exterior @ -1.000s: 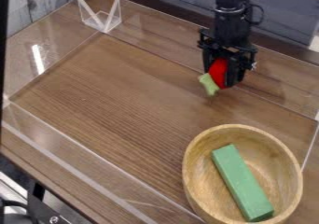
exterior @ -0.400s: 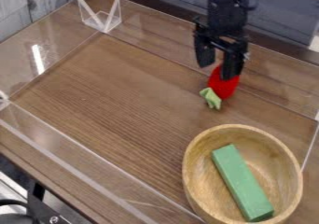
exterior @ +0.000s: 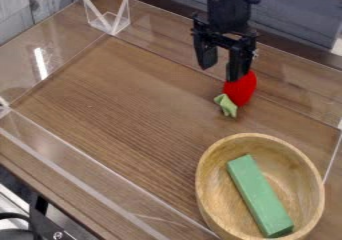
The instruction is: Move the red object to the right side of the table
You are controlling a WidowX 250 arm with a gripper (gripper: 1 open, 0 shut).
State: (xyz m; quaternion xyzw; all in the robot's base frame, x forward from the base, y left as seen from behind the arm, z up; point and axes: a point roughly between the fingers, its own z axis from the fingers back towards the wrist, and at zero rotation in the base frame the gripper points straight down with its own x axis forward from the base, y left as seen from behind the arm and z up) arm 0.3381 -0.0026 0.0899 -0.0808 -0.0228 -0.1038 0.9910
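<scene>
The arm hangs straight down, its gripper (exterior: 223, 56) spread wide and empty just above the red object (exterior: 238, 90), which lies on the table (exterior: 120, 104) toward the far right.

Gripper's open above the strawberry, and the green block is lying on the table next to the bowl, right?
Not quite. The green block lies inside the wooden bowl, not beside it. The rest holds: the gripper is open above the red strawberry, as the camera view shows.
</scene>
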